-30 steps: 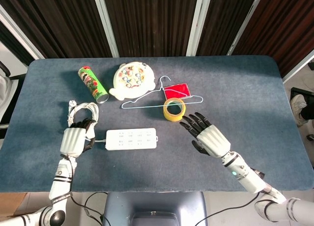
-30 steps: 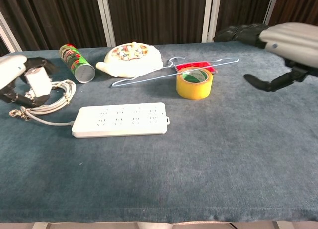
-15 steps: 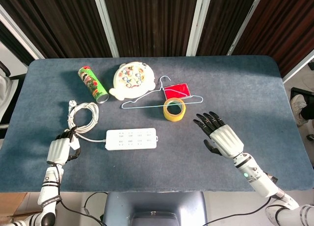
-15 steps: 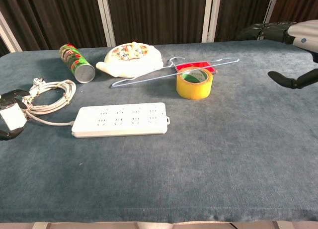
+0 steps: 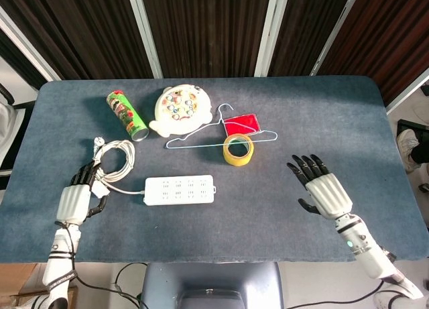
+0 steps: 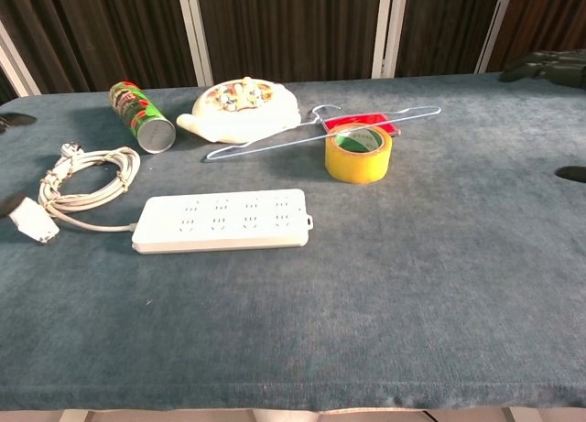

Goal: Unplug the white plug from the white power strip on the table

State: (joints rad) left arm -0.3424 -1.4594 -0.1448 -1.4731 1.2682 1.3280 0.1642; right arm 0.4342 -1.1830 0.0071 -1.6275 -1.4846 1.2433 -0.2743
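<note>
The white power strip point(image 5: 179, 189) point(image 6: 220, 221) lies flat near the table's front left, with nothing plugged into its sockets. Its coiled white cable point(image 5: 111, 160) point(image 6: 89, 178) sits to its left. The white plug point(image 6: 32, 222) lies loose on the cloth beside the coil. My left hand point(image 5: 76, 196) hovers just left of the plug with fingers spread and nothing in it; the chest view shows only a dark fingertip at the edge. My right hand point(image 5: 323, 190) is spread open over bare cloth at the right, far from the strip.
A green can point(image 5: 127, 114) point(image 6: 142, 104), a white toy dish point(image 5: 181, 108) point(image 6: 243, 104), a wire hanger point(image 5: 216, 143) point(image 6: 275, 142), a red card point(image 5: 241, 125) and a yellow tape roll point(image 5: 238, 149) point(image 6: 358, 152) lie behind the strip.
My left hand has let go of the white plug, which now lies on the table. Both hands have drawn apart sideways, the right one moving further right.
</note>
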